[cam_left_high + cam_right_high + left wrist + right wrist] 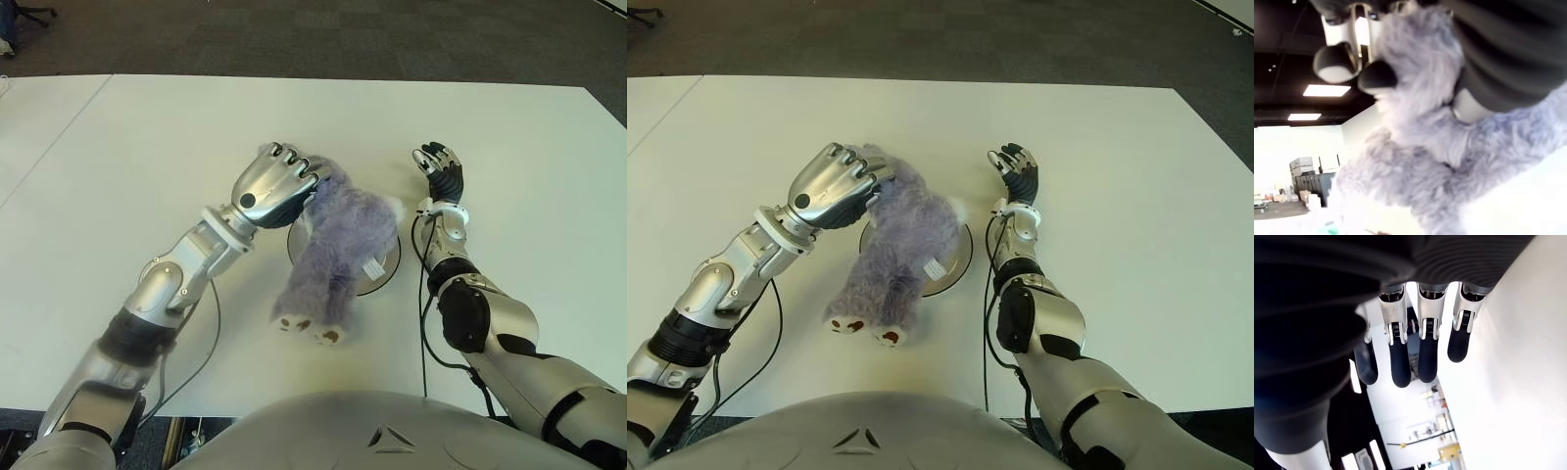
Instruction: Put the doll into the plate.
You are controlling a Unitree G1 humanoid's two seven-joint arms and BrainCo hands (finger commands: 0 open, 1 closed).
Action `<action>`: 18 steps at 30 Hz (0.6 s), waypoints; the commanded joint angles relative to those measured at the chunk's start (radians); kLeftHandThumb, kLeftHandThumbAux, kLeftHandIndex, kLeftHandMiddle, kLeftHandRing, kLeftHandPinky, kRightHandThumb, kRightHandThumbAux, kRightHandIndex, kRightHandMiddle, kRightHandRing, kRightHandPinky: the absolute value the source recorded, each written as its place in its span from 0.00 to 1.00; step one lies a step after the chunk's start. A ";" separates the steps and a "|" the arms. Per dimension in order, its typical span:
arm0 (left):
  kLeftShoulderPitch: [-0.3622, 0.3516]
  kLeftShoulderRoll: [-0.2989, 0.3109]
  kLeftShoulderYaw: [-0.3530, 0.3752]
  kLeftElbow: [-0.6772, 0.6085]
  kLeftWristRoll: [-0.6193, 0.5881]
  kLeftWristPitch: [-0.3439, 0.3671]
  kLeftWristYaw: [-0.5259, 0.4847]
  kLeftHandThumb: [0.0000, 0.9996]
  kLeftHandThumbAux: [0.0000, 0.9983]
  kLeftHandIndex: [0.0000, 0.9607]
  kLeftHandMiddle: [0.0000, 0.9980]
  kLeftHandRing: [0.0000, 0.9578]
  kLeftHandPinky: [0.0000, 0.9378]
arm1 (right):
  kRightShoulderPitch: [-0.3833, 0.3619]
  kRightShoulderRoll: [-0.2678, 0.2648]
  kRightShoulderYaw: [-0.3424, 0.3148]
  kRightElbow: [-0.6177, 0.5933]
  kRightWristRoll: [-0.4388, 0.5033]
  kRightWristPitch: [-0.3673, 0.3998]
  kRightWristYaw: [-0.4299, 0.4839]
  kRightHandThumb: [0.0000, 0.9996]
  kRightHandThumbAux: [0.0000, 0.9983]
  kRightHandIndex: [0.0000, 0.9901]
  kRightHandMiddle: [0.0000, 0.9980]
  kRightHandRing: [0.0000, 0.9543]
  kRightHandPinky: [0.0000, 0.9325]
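Nearest me I count one doll (338, 250), a shaggy lilac plush with long matted pile. Its two stubby feet, with pale soles and dark toe marks, point toward the robot and lie on the bare table (509, 137). A small white tag sits on its flank. The body lies lengthwise across the single plate (389, 266), a flat round silvery disc mostly hidden beneath the fur; the feet and legs overhang the near rim.

At the doll's far end, my left hand (276, 183), smooth metallic shell with dark fingertips, is curled over the head. The left wrist view shows fur bunched between finger and thumb, so I read it as gripping the doll.

My right hand (439, 168) shows just to the right of the plate, four dark-padded fingers extended side by side and relaxed, holding nothing.

The table is matte white, with a seam across its far-left corner.
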 commanded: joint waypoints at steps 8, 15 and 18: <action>0.000 0.009 -0.029 0.029 0.028 0.007 -0.062 0.73 0.70 0.46 0.82 0.86 0.91 | 0.145 0.071 -0.021 0.102 0.030 0.109 -0.022 0.06 0.83 0.30 0.30 0.28 0.25; -0.002 0.008 -0.032 0.032 0.041 0.006 -0.053 0.74 0.70 0.46 0.82 0.87 0.91 | 0.143 0.073 -0.020 0.103 0.031 0.111 -0.023 0.07 0.83 0.31 0.30 0.28 0.24; -0.004 0.005 -0.033 0.034 0.040 0.006 -0.050 0.74 0.70 0.46 0.82 0.87 0.91 | 0.143 0.073 -0.019 0.103 0.030 0.114 -0.025 0.08 0.82 0.31 0.30 0.28 0.24</action>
